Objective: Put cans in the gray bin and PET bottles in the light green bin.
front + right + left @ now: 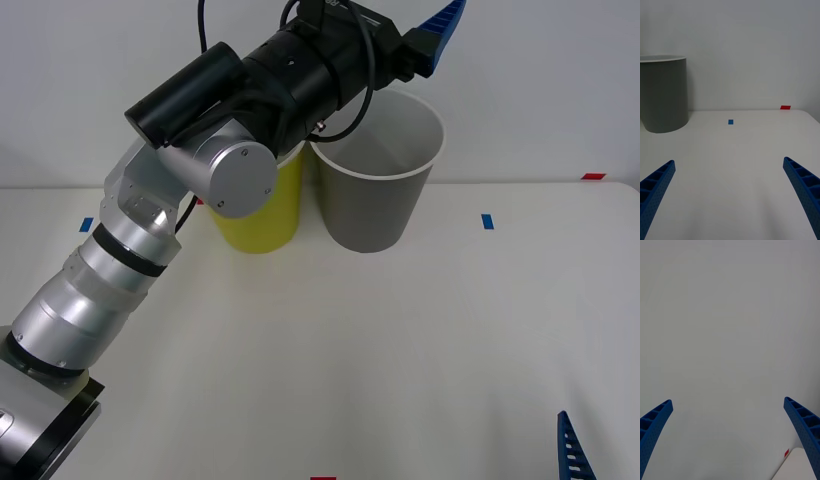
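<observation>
left gripper (pixel 440 30) spread above gray bin (pixel 375 205), unlabeled

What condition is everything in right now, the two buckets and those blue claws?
gray bin: upright on the table, nothing visible inside.
light green bin: upright beside it, partly hidden by the arm.
left gripper: open, raised above the gray bin.
right gripper: open, low over the table.

One gray bin (pixel 378 190), one light green bin (pixel 262 215)
</observation>
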Tool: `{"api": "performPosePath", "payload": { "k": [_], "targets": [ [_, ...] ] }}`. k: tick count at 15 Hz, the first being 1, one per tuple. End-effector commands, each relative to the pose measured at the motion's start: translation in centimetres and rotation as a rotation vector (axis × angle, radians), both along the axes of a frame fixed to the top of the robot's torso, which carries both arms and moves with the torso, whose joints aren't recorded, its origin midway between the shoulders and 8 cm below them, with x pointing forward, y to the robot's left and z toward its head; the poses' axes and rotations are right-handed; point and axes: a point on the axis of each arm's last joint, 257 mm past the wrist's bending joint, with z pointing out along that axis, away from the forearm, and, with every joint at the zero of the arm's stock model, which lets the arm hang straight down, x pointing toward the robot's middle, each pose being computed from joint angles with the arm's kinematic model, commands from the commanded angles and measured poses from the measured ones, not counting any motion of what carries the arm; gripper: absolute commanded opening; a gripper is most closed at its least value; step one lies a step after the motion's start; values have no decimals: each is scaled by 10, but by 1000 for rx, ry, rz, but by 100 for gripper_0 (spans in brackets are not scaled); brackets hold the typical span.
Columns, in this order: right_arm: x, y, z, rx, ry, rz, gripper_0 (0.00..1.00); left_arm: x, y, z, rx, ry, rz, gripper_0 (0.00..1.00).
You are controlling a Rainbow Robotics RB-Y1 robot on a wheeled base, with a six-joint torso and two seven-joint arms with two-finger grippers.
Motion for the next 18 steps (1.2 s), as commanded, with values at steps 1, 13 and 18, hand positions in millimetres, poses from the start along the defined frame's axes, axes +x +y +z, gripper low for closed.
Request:
{"api": "performPosePath", "payload": {
  "k": [1, 13, 18],
  "targets": [
    [0, 0, 0, 0, 0, 0, 100, -20, 43, -8, -54, 5, 28, 100],
    [0, 0, 0, 0, 0, 0, 100, -118, 185, -60, 57, 66, 246, 100],
    [0, 0, 0, 0, 0, 0, 100, -139, 219, -82, 70, 129, 296, 100]
  ]
}}
